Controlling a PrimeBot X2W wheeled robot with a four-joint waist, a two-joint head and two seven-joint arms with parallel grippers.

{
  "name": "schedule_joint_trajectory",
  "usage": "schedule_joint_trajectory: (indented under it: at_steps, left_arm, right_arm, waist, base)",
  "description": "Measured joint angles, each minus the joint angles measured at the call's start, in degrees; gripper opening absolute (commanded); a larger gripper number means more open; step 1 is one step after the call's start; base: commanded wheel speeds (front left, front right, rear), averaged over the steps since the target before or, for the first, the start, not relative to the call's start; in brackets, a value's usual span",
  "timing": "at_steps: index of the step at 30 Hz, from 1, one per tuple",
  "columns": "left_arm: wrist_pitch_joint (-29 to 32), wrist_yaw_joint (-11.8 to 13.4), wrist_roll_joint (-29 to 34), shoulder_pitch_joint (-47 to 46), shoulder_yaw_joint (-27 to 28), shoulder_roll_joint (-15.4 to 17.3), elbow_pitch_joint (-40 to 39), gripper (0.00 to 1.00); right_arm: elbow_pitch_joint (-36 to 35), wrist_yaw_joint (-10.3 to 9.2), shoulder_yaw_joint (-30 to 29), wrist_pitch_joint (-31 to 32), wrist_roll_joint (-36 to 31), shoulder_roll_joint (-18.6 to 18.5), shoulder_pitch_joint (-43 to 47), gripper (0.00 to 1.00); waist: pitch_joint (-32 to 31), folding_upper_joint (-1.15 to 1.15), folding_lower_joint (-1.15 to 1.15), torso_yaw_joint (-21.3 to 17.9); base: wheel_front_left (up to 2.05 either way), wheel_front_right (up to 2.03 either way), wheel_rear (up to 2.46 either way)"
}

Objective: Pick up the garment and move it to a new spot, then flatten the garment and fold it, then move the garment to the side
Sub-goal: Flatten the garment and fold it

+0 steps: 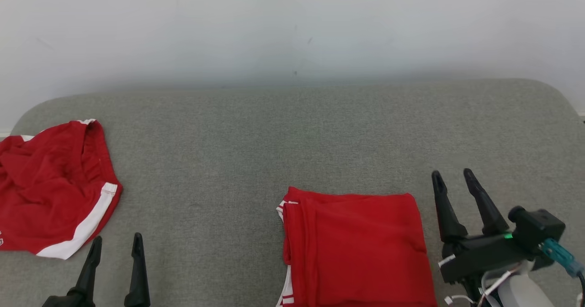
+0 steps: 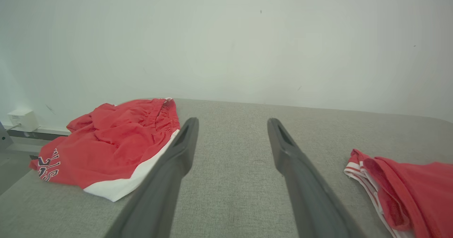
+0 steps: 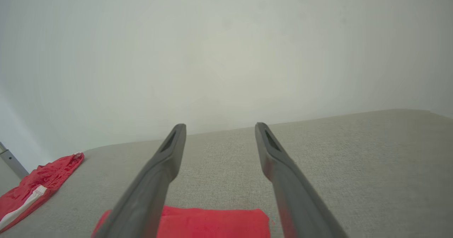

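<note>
A folded red garment (image 1: 356, 247) with white trim lies flat on the grey fabric surface (image 1: 274, 138), near its front edge and right of centre. It also shows in the left wrist view as the folded garment (image 2: 407, 188) and, between my fingers, in the right wrist view as the folded garment (image 3: 212, 224). My right gripper (image 1: 453, 172) stands open just right of it, holding nothing; the right gripper (image 3: 220, 125) points along bare surface. My left gripper (image 1: 117, 237) is open and empty at the lower left, and the left gripper (image 2: 232, 120) points along bare surface.
Crumpled red shorts (image 1: 50, 188) with a white stripe lie at the far left edge; the shorts (image 2: 113, 142) carry dark lettering, and the shorts (image 3: 32, 185) show again at lower left. A pale wall backs the surface. A small white box (image 2: 23, 119) sits on the wall beyond the left edge.
</note>
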Motion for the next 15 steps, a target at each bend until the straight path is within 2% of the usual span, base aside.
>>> schedule_joint_trajectory:
  at_steps: [7,15]
  left_arm:
    - [0.0,-0.07,0.99,0.02,0.29,0.0,-0.29,1.0]
    - [0.0,-0.42,1.47,1.84,0.49,0.21,-1.31,1.0]
  right_arm:
    - [-5.9,0.0,-4.61,0.0,-5.52,1.24,7.25,1.0]
    - [-10.09,0.0,-8.14,0.0,-8.54,3.92,13.8,1.0]
  waist:
    - [-0.82,0.0,0.0,-0.97]
    - [-1.85,0.0,0.0,-0.91]
  base:
    - [0.0,0.0,0.0]
    - [0.0,0.0,0.0]
